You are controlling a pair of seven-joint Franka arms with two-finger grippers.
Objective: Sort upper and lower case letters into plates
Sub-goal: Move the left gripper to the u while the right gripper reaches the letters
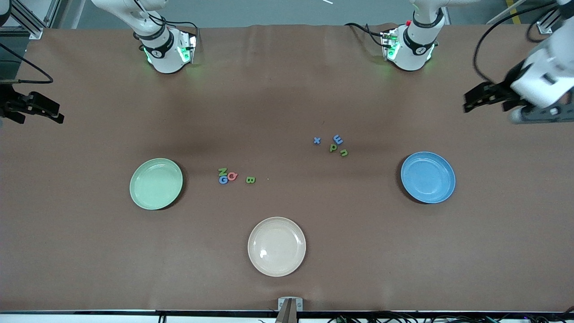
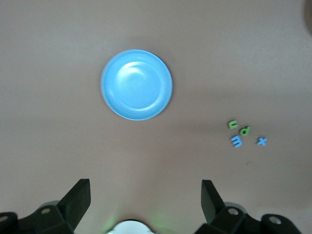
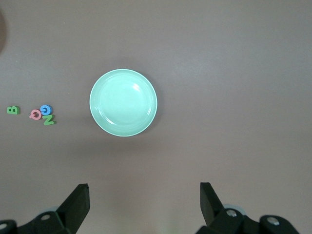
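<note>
Meanwhile the right arm waits and the left arm moves, with nothing held, the left gripper and right gripper spread wide above the table's ends; four letters lie beside the green plate; four more letters lie near the blue plate.

The left gripper hung in the air at the left arm's end of the table, its two fingers spread wide and holding nothing. The right gripper hung at the right arm's end, likewise wide apart and empty-fingered. The right arm waited, drawn back to the table's end; the left arm was on the move.
</note>
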